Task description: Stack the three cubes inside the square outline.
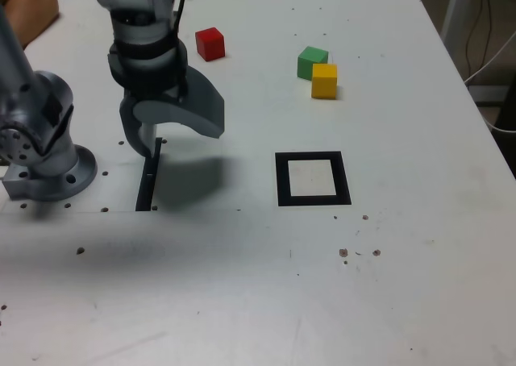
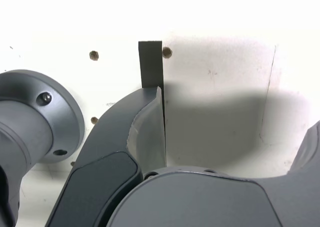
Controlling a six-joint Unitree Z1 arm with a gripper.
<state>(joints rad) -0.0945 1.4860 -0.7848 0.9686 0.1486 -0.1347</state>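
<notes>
three cubes [image 1: 314, 65] sit loose, well apart from the empty square outline [image 1: 313, 179]; gripper [image 1: 171, 134] hangs wide open, empty, over the black strip [image 1: 149, 178], nothing stacked yet.

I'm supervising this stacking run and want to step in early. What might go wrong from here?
1. The green cube and yellow cube sit touching; closing on one may knock the other aside.
2. The open gripper hangs low over the black strip, far from every cube, so a low sweep could push the red cube.
3. The square outline is much wider than a cube, so a stack may land off-centre.
</notes>
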